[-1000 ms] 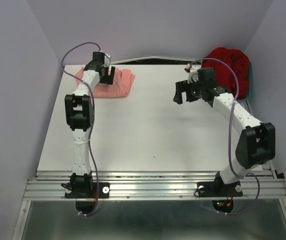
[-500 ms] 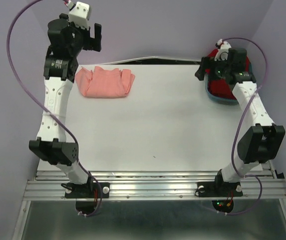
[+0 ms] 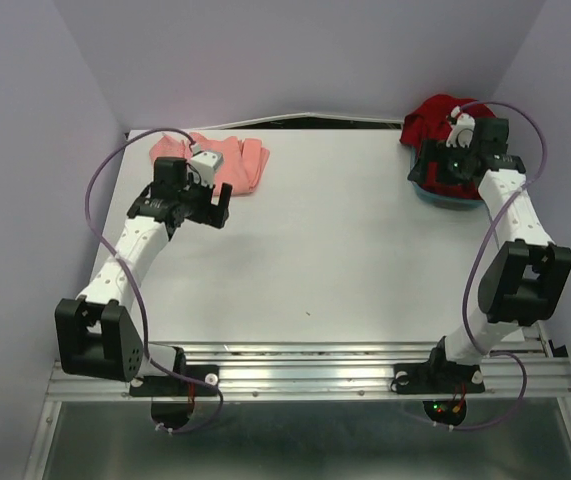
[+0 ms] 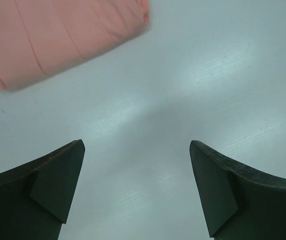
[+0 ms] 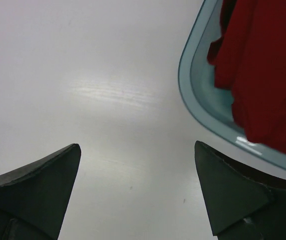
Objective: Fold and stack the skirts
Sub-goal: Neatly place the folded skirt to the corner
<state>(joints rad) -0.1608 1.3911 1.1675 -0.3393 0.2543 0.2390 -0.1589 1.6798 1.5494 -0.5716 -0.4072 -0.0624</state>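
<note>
The left gripper (image 4: 136, 143) and right gripper (image 5: 136, 146) stand with jaws wide apart, empty. The red skirt (image 5: 263, 70) is heaped in the teal basin (image 5: 193, 85) ahead-right of the right gripper; the folded salmon-pink skirt (image 4: 57, 35) lies ahead-left of the left gripper. Both are probably light and limp: pinch an edge.

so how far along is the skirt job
Done: the salmon-pink pleated cloth skirt lies folded, far left. In hand: nothing; left gripper and right gripper open, empty. Left: the deep red cloth skirt, heaped in the teal plastic basin, unfolded, unstacked.
</note>
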